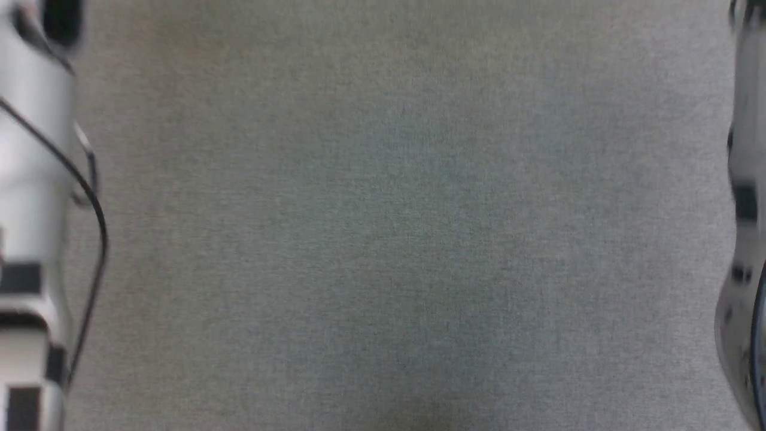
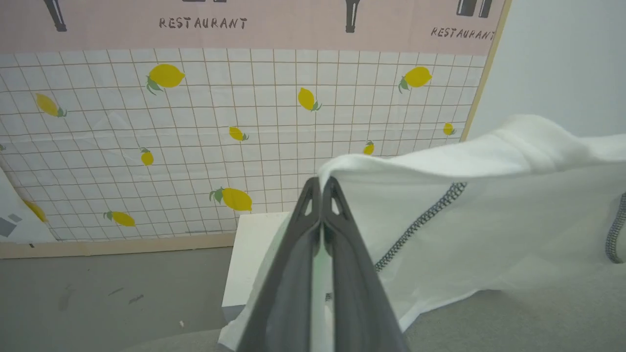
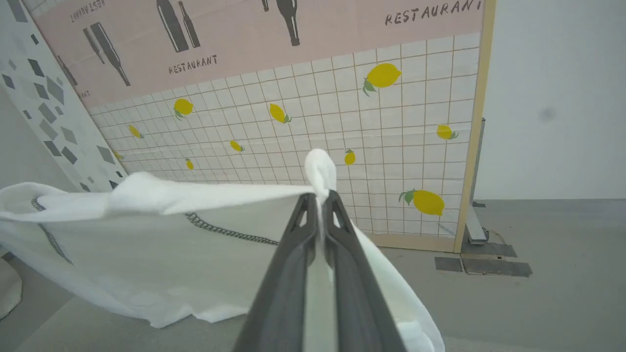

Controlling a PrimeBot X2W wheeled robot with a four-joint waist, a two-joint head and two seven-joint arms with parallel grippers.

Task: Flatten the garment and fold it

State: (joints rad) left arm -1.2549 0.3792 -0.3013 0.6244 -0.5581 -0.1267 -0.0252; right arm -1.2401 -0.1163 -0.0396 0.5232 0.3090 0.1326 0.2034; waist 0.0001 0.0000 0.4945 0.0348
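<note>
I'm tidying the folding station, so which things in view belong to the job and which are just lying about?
Job: white cotton T-shirt with zigzag seams; left pincer and right pincer, both shut on it.
Lying about: rigid white box; lemon-print tiled backdrop.

The head camera looks straight down, close over a grey surface. A pale left forearm and a right forearm show blurred at the side edges.

Each wrist camera sits just behind its own fingers and looks along them, roughly level, toward the lemon panel. The one behind the left gripper faces the panel almost square on. The one behind the right gripper sees the panel at a slant.

Both wrist views share the panel's right edge, its pink strip and the white shirt stretched before the panel.
</note>
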